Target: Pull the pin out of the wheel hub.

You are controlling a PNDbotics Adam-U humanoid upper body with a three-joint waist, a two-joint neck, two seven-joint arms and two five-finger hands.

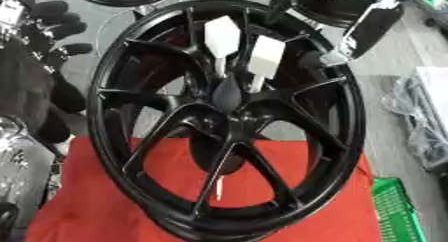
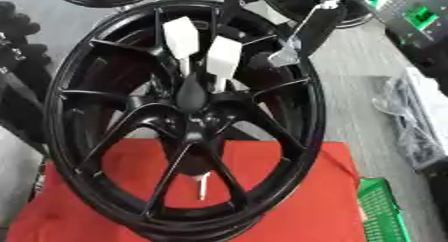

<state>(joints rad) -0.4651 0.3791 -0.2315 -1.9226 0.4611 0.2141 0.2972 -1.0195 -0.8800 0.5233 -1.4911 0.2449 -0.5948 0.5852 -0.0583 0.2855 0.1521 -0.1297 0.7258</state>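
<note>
a black wheel hub (image 1: 229, 117) lies face up above the red-covered bench (image 1: 87, 206), its face turned toward the camera and its rim reaching from the bench's near edge up past the far edge.

two white pins sit side by side just above the hub's centre: the left pin (image 1: 222, 38) and the right pin (image 1: 265, 58). each has a blocky white head on a thin stem, and the long axis runs from the centre bore up and slightly outward, heads uppermost. a third, much smaller white sliver (image 1: 219, 187) shows low between two spokes; what it is i cannot tell.

the left robot hand (image 1: 48, 23) is outside the rim at the bench's far left corner, fingers spread and relaxed, holding nothing, well apart from the pins. the right robot hand (image 1: 372, 28) comes in over the rim at the far right; whether it is apart or closed i cannot tell. it looks the nearer one, with the right pin lying down and to its left, so a pull would likely run along the stem, away from the centre.

one wheel hub above the bench, two clear pins, two robot hands.
</note>
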